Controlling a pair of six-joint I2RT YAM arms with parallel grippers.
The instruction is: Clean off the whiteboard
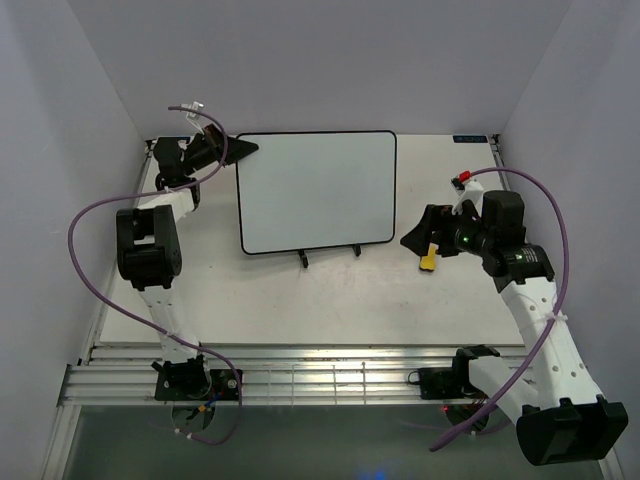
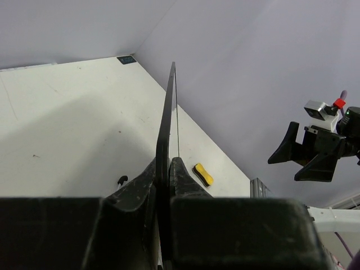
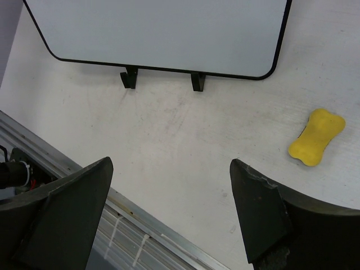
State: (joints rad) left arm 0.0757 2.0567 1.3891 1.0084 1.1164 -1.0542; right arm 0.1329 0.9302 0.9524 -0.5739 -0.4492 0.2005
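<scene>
- Top view: the whiteboard (image 1: 316, 190) is propped up toward the back of the counter (image 1: 350, 300), leaning on two little black stand feet (image 1: 303, 258). My left pincer (image 1: 236, 150) is on its upper-left edge. My right pincer (image 1: 425, 238) is off to the board's right, with the yellow eraser (image 1: 428, 262) lying on the counter just beside it. The face looks plain white from here, and I can't spot any marks.
- Left wrist view: the whiteboard (image 2: 167, 124) shows edge-on as a thin dark sliver, and my left pincer (image 2: 163, 169) is pinched onto the rim, one finger on each face. It's that thin, so I'd guess it's light and stiff, not floppy. The face is probably slick, so the rim is the sensible place to hold. Since it only leans on a skinny stand, I'd expect it to tip or skate if I scrub it without bracing.
- Right wrist view: my right pincer (image 3: 170, 166) is spread wide with nothing in it. The whiteboard (image 3: 157, 28) fills the top with its bottom rim and both feet (image 3: 130, 77) showing. The eraser (image 3: 316, 137) lies flat off to the right, clear of my fingers. It's dog-bone shaped, so I'd grab across the narrow waist.
</scene>
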